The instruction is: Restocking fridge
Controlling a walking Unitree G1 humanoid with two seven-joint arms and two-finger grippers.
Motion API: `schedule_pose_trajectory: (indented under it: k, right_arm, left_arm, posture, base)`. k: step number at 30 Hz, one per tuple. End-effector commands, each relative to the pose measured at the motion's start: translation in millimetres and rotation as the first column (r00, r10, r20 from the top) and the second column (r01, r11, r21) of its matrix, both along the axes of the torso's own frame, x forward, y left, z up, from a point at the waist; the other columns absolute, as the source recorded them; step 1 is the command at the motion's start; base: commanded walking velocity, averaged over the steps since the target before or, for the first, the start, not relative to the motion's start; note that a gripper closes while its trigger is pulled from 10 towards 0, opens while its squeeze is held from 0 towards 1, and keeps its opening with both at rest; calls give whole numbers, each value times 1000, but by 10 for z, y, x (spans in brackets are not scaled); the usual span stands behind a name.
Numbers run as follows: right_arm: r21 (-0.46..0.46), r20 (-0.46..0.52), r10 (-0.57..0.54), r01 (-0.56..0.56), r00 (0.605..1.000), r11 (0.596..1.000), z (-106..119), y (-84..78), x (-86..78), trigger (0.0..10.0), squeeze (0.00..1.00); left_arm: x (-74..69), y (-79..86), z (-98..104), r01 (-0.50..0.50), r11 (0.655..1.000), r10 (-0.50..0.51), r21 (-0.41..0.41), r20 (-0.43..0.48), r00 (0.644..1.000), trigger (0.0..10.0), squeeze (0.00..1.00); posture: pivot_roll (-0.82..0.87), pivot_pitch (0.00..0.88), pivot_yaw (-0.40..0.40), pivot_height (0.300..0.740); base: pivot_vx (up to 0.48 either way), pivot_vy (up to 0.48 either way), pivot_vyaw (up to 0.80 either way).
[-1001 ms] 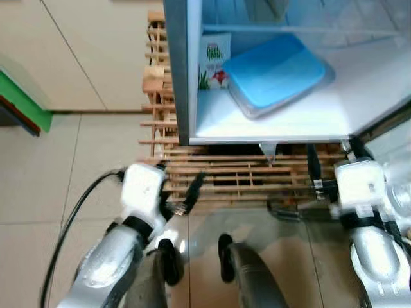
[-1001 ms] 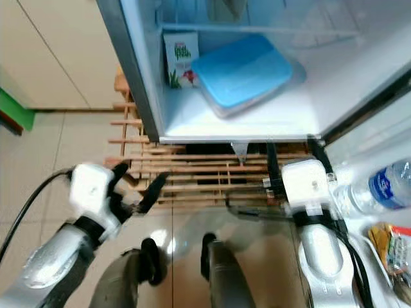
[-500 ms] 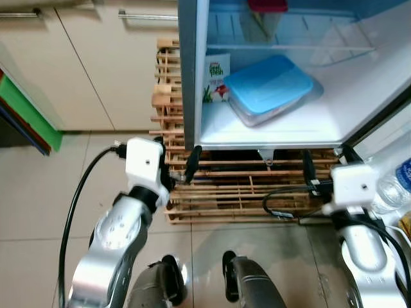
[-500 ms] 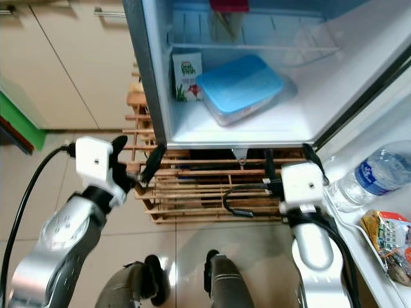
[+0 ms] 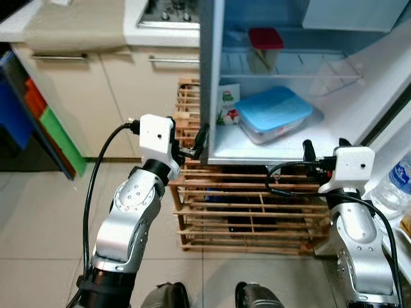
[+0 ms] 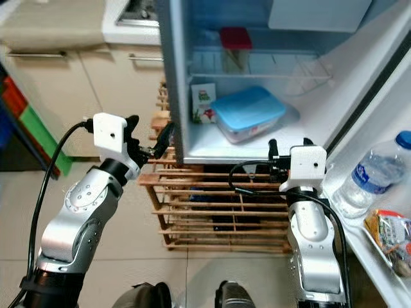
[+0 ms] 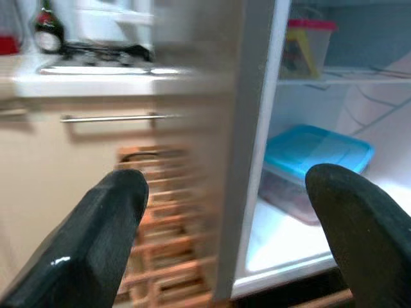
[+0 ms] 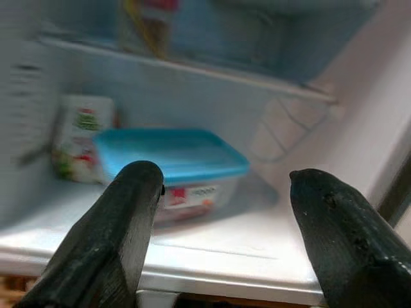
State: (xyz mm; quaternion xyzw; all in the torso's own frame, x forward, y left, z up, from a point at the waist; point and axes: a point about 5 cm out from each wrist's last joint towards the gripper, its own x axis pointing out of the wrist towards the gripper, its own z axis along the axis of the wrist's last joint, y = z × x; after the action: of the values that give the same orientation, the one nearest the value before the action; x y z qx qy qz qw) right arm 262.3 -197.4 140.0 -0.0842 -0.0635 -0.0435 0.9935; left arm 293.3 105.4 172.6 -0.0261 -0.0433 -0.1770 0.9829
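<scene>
You are facing the open fridge [image 5: 209, 77], which is standing on a wooden rack [image 5: 244, 212]. Your left gripper [image 7: 225, 212] is hovering at the fridge's left wall edge, fingers spread and holding nothing. Your right gripper [image 8: 221, 205] is likewise released, pointing at the bottom shelf, where a blue-lidded box [image 6: 247, 112] is lying beside a carton [image 6: 204, 102]. A bottle [image 6: 372, 173] is resting in the door.

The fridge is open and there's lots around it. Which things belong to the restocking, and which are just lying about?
Restocking:
fridge
blue-lidded box
carton
red-lidded tub
water bottle
snack packet
left gripper, right gripper, both open and empty

Lying about:
wooden rack
cupboards
hob
</scene>
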Motion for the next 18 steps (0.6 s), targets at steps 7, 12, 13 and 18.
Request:
schedule_pose_trajectory:
  k: [7, 12, 13, 18]
  right_arm:
    - [-17, -2, 11, -11, 1000, 1000, -31, -30, 20, 10000, 0]
    - [-31, -17, 17, -18, 1000, 999, -72, -38, -48, 10000, 0]
    - [-31, -18, 16, -17, 1000, 999, -79, -39, -57, 10000, 0]
    - [-83, -40, 38, -42, 998, 996, -148, -59, -140, 10000, 0]
  left_arm:
    - [67, -9, -7, -7, 1000, 7, -21, 22, 1000, 10000, 0]
    - [57, -22, -5, 35, 998, -33, -53, 34, 999, 10000, 0]
    - [54, -28, -6, 46, 998, -44, -53, 37, 998, 10000, 0]
    - [23, -66, -22, 85, 995, -82, -51, 46, 996, 10000, 0]
  posture:
    - [-195, 0, 21, 740]
    - [-211, 0, 27, 740]
    - [-215, 0, 29, 740]
    - [-226, 10, 33, 740]
  base:
    - [-122, 0, 0]
    - [0, 0, 0]
    - [0, 0, 0]
    - [0, 0, -103]
